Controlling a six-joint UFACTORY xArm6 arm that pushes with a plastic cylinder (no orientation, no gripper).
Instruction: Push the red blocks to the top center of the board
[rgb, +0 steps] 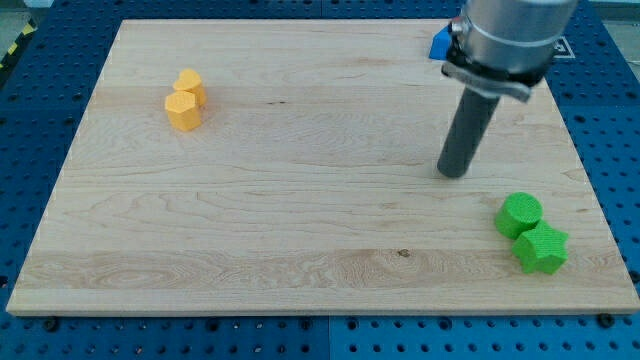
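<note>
Resting on the bare wooden board (300, 200), the tip (453, 174) of the dark rod touches no block | red blocks: none visible | two green plastic blocks (531, 232) near, toward the view's bottom right | two yellow blocks (185, 100) close together at the view's left | blue block (440, 43) partly hidden behind the arm, shape unclear
</note>
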